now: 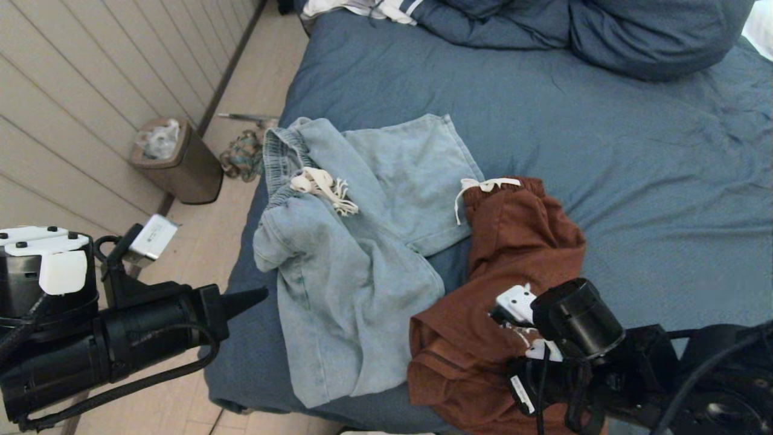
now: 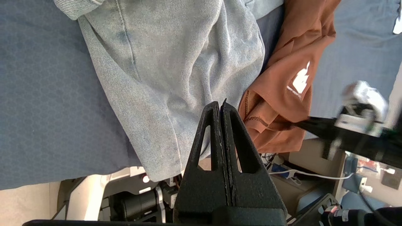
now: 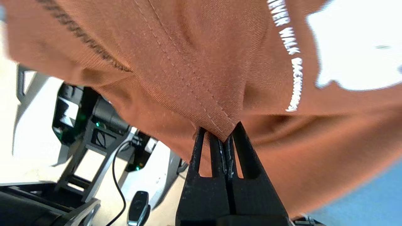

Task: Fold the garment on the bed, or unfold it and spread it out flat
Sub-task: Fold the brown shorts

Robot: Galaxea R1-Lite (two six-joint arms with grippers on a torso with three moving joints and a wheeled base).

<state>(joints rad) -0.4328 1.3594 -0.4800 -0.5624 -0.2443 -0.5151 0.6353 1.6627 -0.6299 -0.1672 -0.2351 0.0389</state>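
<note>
On the bed (image 1: 604, 151), right gripper (image 3: 226, 138) pinched a hem of rust-brown shorts (image 1: 513, 241), left gripper (image 2: 220, 105) clenched empty beside pale denim shorts (image 1: 350, 260).

A wall (image 1: 90, 90) of pale vertical boards runs along the left, meeting a light wood floor (image 1: 253, 72) at a dark skirting strip. A small brown waste bin (image 1: 178, 163) with a clear liner stands against the wall, and a crumpled greenish cloth (image 1: 243, 156) lies on the floor just beside it.
</note>
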